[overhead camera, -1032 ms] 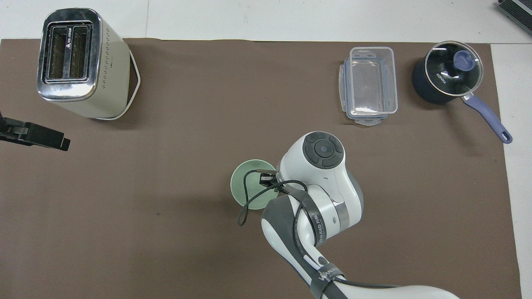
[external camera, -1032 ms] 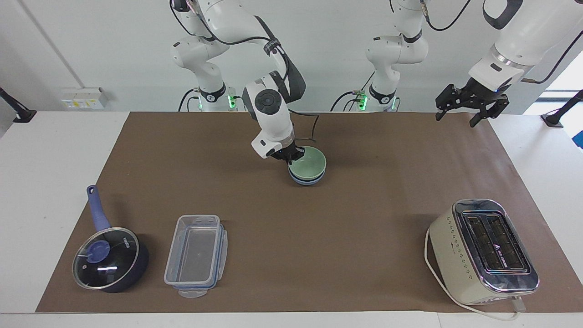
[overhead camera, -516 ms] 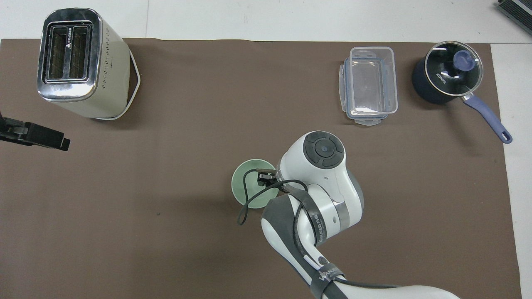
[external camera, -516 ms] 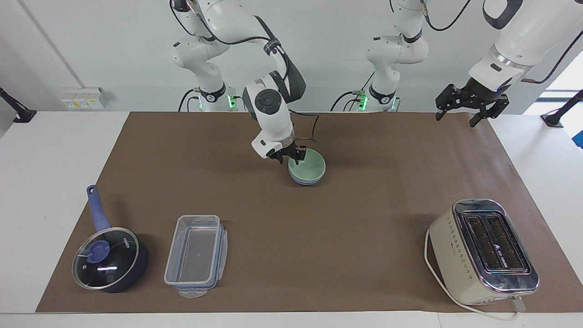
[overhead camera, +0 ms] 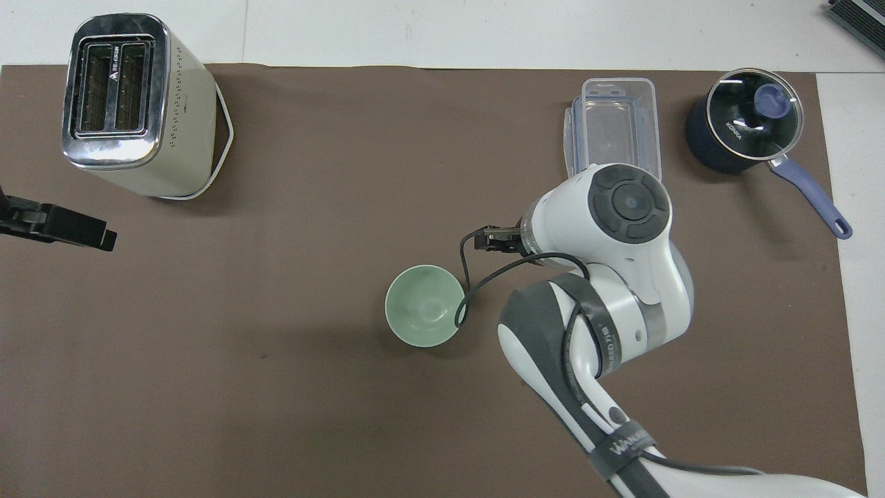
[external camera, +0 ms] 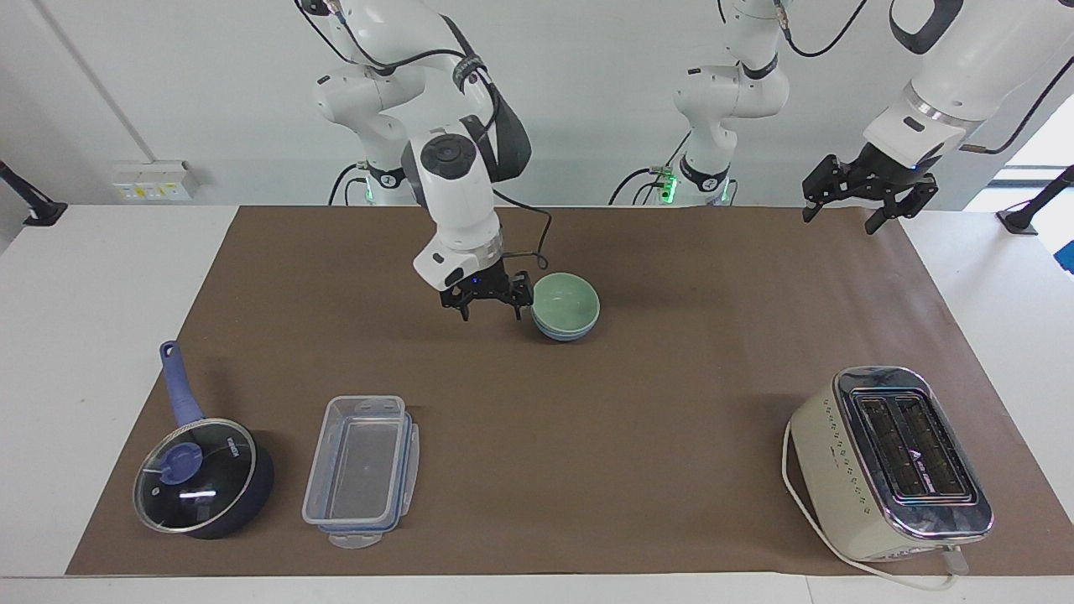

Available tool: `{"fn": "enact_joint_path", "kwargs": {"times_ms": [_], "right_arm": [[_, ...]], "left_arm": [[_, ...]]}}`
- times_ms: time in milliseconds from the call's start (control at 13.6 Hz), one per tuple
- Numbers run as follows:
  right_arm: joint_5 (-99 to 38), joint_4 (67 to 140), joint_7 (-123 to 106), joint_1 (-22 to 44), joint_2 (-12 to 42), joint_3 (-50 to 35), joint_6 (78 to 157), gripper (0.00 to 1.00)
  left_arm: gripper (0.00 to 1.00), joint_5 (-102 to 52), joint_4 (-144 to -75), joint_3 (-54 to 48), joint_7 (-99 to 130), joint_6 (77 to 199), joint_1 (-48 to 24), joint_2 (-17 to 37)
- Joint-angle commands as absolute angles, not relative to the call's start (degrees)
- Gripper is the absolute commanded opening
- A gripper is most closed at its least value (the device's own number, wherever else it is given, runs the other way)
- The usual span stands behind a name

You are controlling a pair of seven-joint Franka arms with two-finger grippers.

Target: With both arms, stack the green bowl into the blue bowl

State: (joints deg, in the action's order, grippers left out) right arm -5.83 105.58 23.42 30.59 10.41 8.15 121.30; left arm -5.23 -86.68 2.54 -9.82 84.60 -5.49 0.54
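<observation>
The green bowl (external camera: 565,304) sits nested in the blue bowl (external camera: 567,330) mid-tabletop (external camera: 671,403), likely rigid, light, smooth and best pinched at the rim, right hand (external camera: 488,304) spread empty beside it, left hand (external camera: 867,200) spread, waiting aloft.

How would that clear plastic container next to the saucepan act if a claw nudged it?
The clear plastic container looks thin-walled and empty, so probably light and quick to slide on the brown mat. It sits low and flat, so tipping seems unlikely. Its hinged side clips might snag or flex.
</observation>
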Motion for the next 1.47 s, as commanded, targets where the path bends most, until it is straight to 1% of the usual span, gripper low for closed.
{"fn": "enact_joint_path", "kwargs": {"times_ms": [0,368,516,884,958,1105,1400], "right_arm": [[-4.3,105.6,22.0,28.6,6.8,7.8,116.4,1.00],[-4.1,105.6,17.2,20.1,0.6,7.8,107.2,1.00],[-4.0,105.6,16.4,16.5,-1.3,7.9,104.8,1.00],[-4.0,105.4,12.5,8.5,-2.9,8.0,102.4,1.00],[-3.3,104.8,11.1,7.1,-3.1,8.0,102.2,1.00],[-0.5,101.7,10.9,6.7,-3.2,8.0,101.4,1.00],[-0.2,94.7,8.8,4.9,-3.0,8.0,94.4,1.00]], "left_arm": [[1.00,-4.4,-88.2,2.5,-9.7,84.4,-5.4,-0.9],[1.00,-4.4,-88.2,2.5,-9.8,84.5,-5.4,-0.9],[1.00,-4.4,-88.2,2.5,-9.8,84.7,-5.4,-0.9],[1.00,-4.5,-88.2,2.4,-9.8,84.9,-5.3,-0.9],[1.00,-4.5,-88.2,2.4,-9.8,84.9,-5.3,-0.9],[1.00,-4.5,-88.2,2.4,-9.8,84.8,-5.2,-0.9],[1.00,-4.5,-88.2,2.4,-9.5,84.8,-5.0,-0.9]]}}
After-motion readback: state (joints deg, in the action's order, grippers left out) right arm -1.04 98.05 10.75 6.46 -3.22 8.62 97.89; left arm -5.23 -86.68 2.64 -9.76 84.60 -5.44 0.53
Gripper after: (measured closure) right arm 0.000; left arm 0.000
